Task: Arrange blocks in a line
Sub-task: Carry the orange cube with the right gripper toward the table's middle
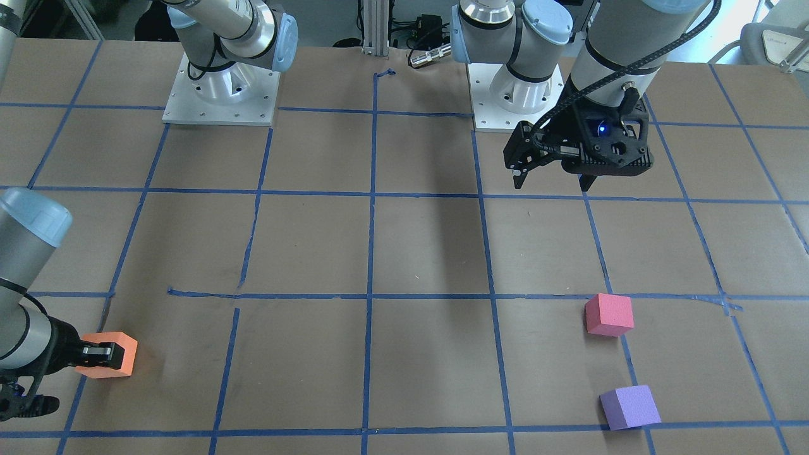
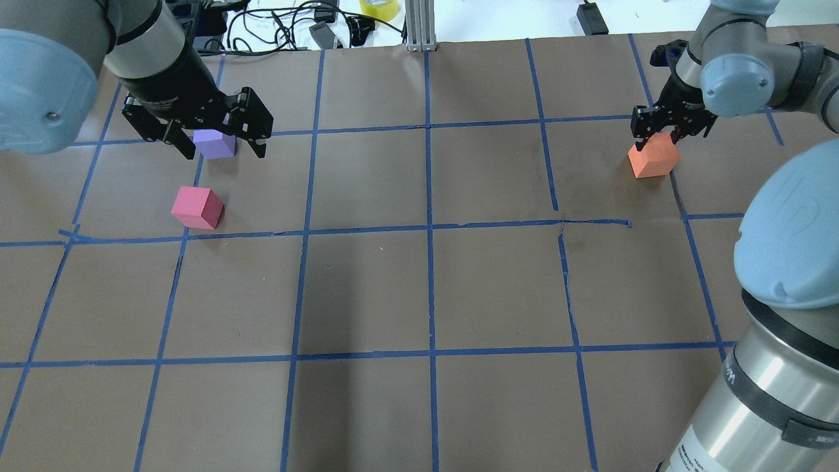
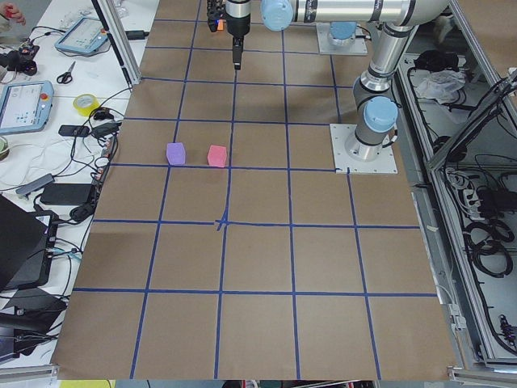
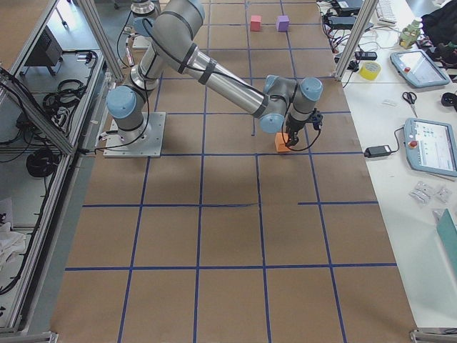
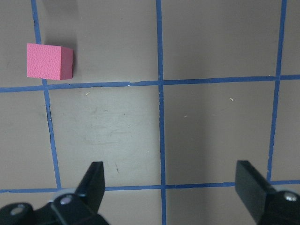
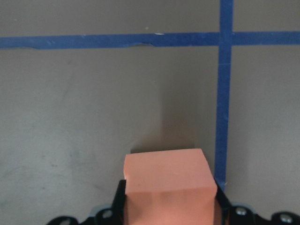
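Note:
The orange block [image 2: 652, 159] sits at the table's far right; my right gripper [image 2: 659, 139] is shut on it, low at the table surface, and the right wrist view shows the block [image 6: 168, 185] between the fingers. It also shows in the front view [image 1: 109, 356]. The pinkish-red block [image 2: 196, 207] and the purple block [image 2: 215, 144] lie close together at the far left, apart from each other. My left gripper [image 2: 210, 134] hangs open and empty high above them; its wrist view shows the pinkish-red block [image 5: 48, 61] well ahead of the fingers.
Blue tape lines divide the brown table [image 2: 426, 288] into squares. The two arm bases [image 1: 221, 95] [image 1: 515, 95] stand on the robot's side. An aluminium post [image 2: 416, 26], cables and a tape roll [image 2: 378, 8] lie past the far edge.

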Action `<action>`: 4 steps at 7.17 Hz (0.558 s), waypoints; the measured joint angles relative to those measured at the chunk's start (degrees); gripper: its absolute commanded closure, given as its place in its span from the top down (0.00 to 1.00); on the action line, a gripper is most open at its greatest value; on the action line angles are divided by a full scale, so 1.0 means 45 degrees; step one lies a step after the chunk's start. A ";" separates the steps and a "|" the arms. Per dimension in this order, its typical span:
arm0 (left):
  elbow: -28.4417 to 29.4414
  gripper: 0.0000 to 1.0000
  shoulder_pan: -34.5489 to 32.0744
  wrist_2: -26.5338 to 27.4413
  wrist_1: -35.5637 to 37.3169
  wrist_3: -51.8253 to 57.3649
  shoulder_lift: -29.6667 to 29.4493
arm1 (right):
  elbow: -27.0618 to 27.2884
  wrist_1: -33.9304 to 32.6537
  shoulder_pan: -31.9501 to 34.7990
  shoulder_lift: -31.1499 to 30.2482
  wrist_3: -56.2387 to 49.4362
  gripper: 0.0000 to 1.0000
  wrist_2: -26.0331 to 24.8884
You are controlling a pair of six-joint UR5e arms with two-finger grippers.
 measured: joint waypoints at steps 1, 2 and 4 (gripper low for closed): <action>-0.0003 1.00 0.0024 0.0028 0.0000 0.0011 0.0012 | -0.0085 0.0015 0.0642 -0.0170 0.0073 0.37 -0.0171; -0.0003 1.00 0.0033 0.0040 0.0000 0.0000 0.0019 | -0.0186 0.0009 0.1472 -0.0253 0.0349 0.37 -0.0251; 0.0002 1.00 0.0053 0.0055 0.0000 -0.0016 0.0020 | -0.0565 0.0001 0.3174 -0.0142 0.1574 0.37 0.0045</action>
